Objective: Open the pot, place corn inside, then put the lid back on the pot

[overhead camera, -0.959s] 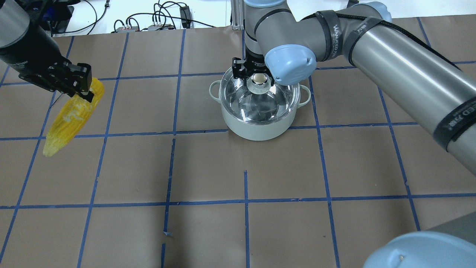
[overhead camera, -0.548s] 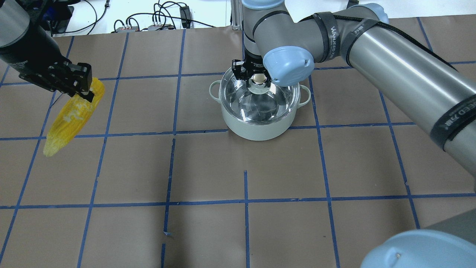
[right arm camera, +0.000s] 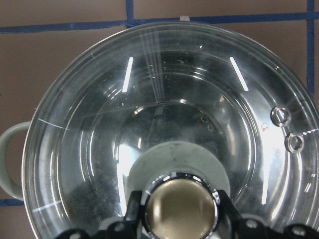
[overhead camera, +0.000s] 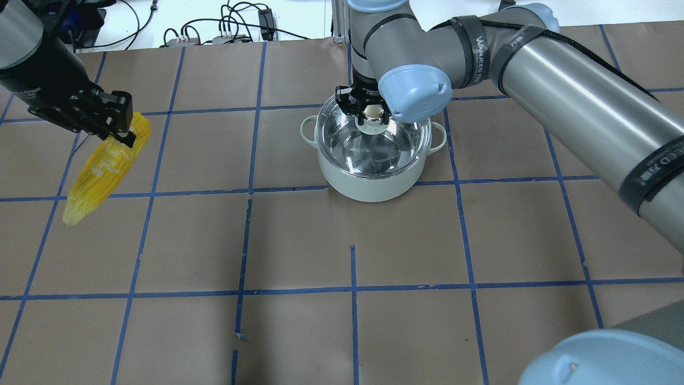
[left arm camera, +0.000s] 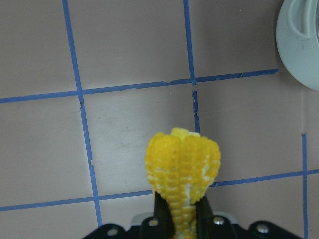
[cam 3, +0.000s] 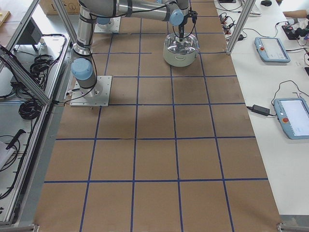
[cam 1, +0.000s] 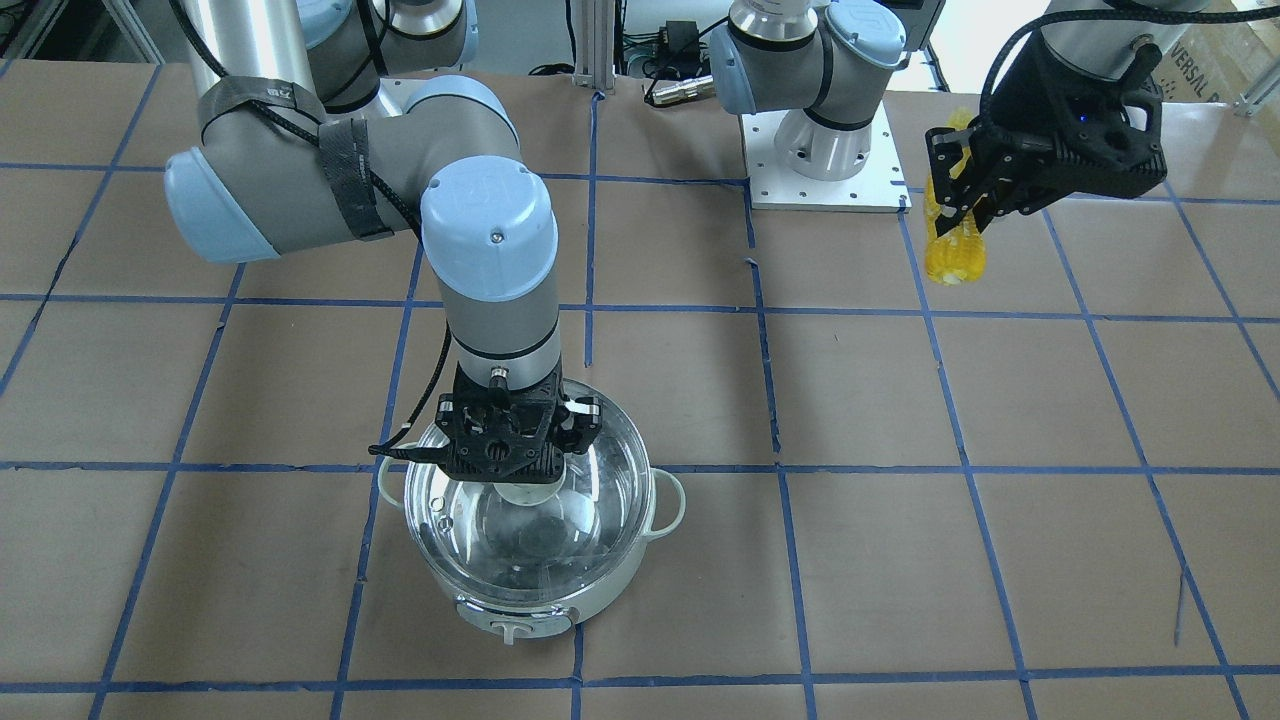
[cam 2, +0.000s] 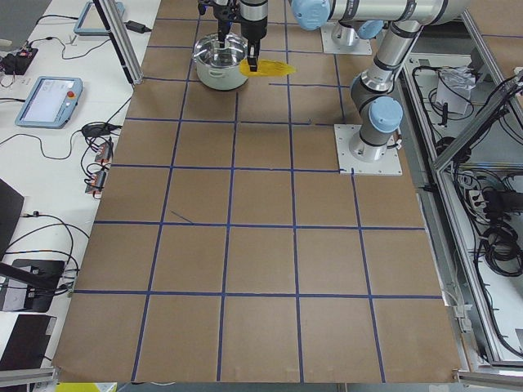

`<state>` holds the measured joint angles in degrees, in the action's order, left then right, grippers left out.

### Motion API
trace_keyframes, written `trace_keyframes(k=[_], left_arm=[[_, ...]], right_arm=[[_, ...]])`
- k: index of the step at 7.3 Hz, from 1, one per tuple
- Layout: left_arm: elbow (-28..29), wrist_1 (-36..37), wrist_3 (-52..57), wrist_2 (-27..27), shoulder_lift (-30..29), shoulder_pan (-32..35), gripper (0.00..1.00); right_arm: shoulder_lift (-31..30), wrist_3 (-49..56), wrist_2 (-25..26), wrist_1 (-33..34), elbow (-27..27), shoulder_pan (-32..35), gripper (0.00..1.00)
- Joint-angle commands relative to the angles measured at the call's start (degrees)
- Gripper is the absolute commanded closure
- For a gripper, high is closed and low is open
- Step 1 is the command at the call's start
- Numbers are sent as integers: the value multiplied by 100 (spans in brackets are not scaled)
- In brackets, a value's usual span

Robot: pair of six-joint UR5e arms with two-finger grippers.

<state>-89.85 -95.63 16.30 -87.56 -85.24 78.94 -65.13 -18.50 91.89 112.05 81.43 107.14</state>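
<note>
The pale grey pot stands at the middle of the table's far side, with the clear glass lid on it. My right gripper is closed on the knob, low over the lid. Its fingers stand on either side of the beige-gold knob, gripping it. My left gripper is shut on the thick end of the yellow corn and holds it off the table far to the pot's left, tip pointing down and toward me. The corn also shows in the left wrist view and in the front-facing view.
Brown paper with a blue tape grid covers the table. The pot's control knob faces away from the robot. A white mounting plate holds the left arm's base. Cables and small boxes lie beyond the far edge.
My right gripper has shifted slightly and closed on the lid's knob. The lid stays on the pot. My left gripper and the corn have not moved.
</note>
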Motion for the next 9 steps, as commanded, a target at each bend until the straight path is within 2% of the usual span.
trace_keyframes(k=[1,3,4,6,7,9], left_arm=[[3,0,-335,-6,60,7,97],[73,-17,-1424,20,25,155,97],[82,26,-1863,-58,-10,417,97],[204,53,-2645,-190,-185,901,97],[431,96,-3137,-191,-473,1191,97],[958,805,-4882,-191,-1481,2111,97]], right_arm=[[-209,57,127,-217,-101,-9,70],[-447,205,145,-1040,-495,-52,70],[-509,607,163,-1323,-671,-175,70],[-675,1362,216,-1938,-1031,-787,70],[-746,1724,155,-2411,-1285,-1296,70],[-904,2402,128,-3448,-1586,-2002,70]])
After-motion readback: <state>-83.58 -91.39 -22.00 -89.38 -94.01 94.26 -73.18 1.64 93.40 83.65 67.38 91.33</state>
